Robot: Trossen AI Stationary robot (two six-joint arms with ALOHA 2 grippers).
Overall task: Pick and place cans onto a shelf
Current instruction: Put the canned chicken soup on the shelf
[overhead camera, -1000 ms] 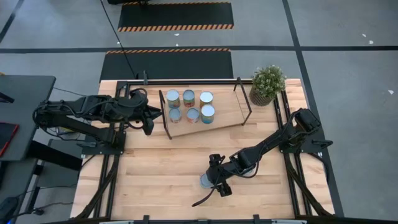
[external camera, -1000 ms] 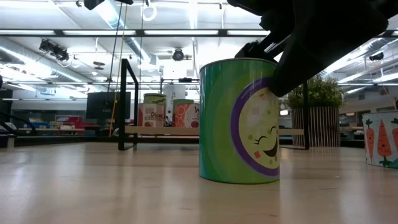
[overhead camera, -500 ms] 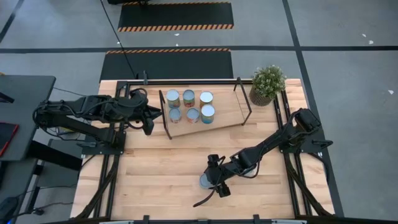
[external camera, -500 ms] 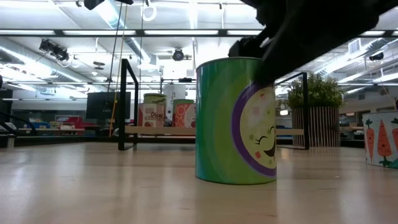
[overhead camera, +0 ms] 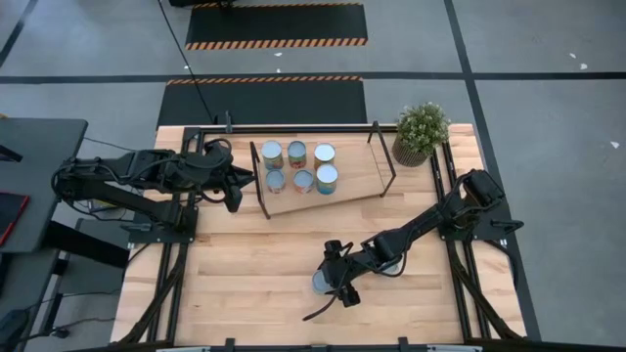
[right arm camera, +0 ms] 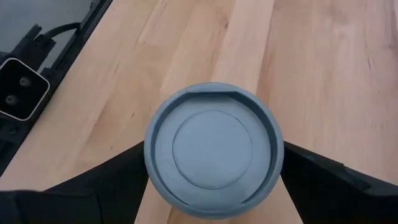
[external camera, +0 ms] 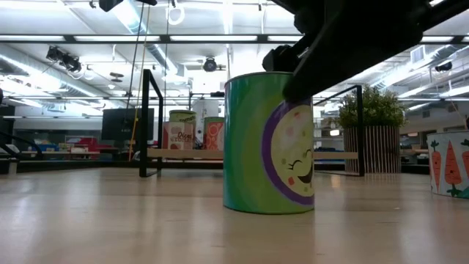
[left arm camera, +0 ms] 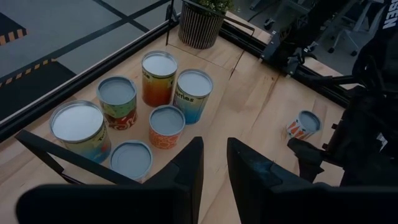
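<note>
place: robotics lab | evidence: hazard-striped floor mats point(overhead camera: 276, 25); ceiling strip lights point(external camera: 132, 39); wooden workbench point(overhead camera: 254, 264)

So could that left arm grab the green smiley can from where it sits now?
Probably not. The left gripper waits by the shelf's end, far across the table from the green can, and the right gripper already has its fingers on both sides of it.

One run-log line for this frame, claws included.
right claw: open around green can, near table edge | left claw: open, waiting beside shelf | five cans on shelf
</note>
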